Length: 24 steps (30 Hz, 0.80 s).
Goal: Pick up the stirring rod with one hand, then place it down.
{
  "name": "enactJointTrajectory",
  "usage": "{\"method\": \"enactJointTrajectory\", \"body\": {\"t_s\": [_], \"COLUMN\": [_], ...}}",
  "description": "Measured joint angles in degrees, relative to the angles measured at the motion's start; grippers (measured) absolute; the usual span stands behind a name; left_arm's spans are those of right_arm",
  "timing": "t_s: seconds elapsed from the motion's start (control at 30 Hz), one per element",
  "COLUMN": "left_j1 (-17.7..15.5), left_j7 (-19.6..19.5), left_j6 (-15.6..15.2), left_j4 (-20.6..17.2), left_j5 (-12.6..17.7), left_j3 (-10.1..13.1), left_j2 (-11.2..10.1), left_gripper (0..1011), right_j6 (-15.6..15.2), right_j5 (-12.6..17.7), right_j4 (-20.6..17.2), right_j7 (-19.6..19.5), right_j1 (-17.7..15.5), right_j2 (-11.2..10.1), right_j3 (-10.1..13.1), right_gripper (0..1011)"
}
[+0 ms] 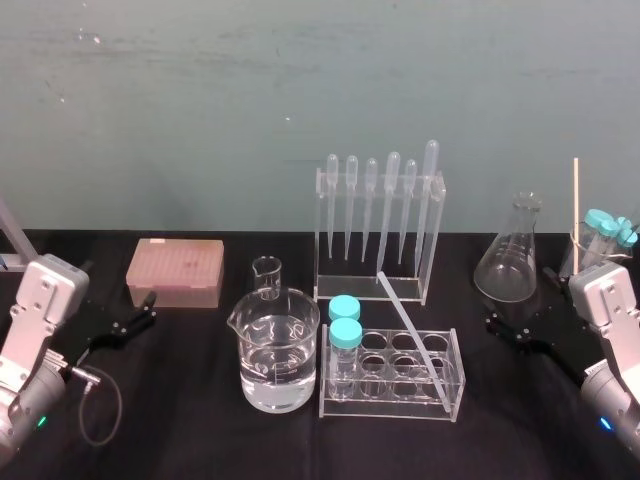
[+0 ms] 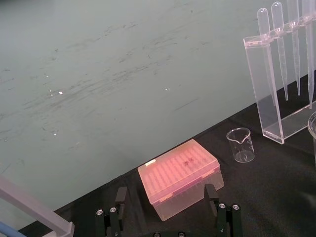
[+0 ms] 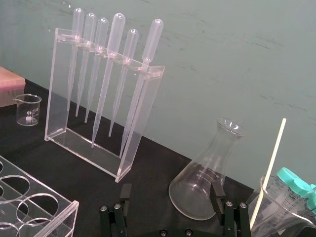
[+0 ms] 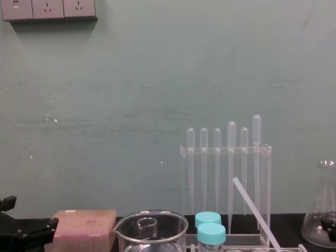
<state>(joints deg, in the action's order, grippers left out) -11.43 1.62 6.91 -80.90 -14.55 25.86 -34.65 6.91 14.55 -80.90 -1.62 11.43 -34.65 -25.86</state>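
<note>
None of the job is done yet. My left pincer [image 2: 165,190] hangs with its jaws apart and empty, a pink box [image 2: 180,173] just ahead of it. My right pincer [image 3: 171,186] is also spread and holding nothing, facing a flask [image 3: 197,173]. The stirring rod [image 1: 410,322] leans slantwise across the tube rack [image 1: 390,405], between the two pincers and nearer the right one, off to its left. Reaching, gripping, lifting and setting down all remain.
</note>
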Motion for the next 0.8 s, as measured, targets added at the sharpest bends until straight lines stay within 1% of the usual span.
{"method": "enactJointTrajectory", "body": {"t_s": [0.8], "left_j1": [0.0], "left_j7": [0.0], "left_j6": [0.0], "left_j4": [0.0], "left_j5": [0.0], "left_j3": [0.0], "left_j2": [0.0], "left_gripper": [1000], "right_j6": [0.0], "right_j5": [0.0], "right_j4": [0.0], "right_j7": [0.0], "right_j1": [0.0], "right_j2": [0.0], "right_j3": [0.0], "right_gripper": [1003]}}
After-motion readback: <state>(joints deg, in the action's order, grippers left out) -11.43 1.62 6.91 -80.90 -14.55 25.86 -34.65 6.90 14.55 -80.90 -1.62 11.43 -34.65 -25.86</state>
